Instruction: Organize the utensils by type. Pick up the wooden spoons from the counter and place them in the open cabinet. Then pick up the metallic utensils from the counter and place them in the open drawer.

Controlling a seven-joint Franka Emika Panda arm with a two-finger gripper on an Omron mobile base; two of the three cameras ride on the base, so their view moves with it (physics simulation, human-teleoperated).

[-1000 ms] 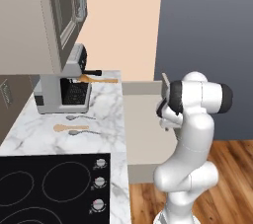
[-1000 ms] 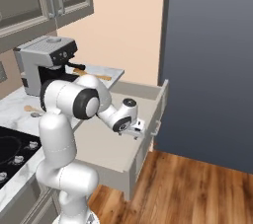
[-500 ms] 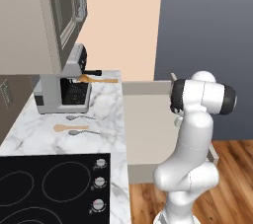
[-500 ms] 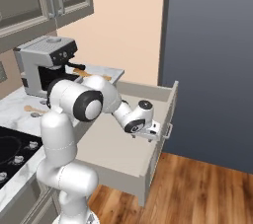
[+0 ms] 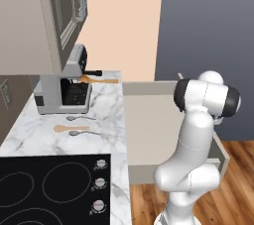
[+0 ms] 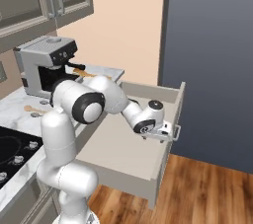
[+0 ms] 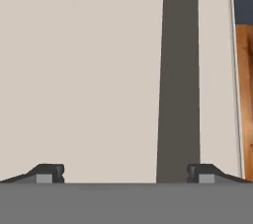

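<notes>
Two wooden spoons lie on the marble counter: one beside the coffee machine, one nearer the cooktop. Two small metallic utensils flank the nearer wooden spoon. The open drawer sticks far out from the counter front. My gripper hangs inside it, close to its front wall. In the hand view the gripper is open over the pale drawer floor, with nothing between its fingertips. A closed cabinet hangs above the coffee machine.
A silver coffee machine stands at the back of the counter. The black cooktop with its knobs is in the near left. A dark tall panel stands right of the drawer, above the wooden floor.
The drawer has slid farther out from the counter. My gripper has moved outward with its front wall and stayed open.
</notes>
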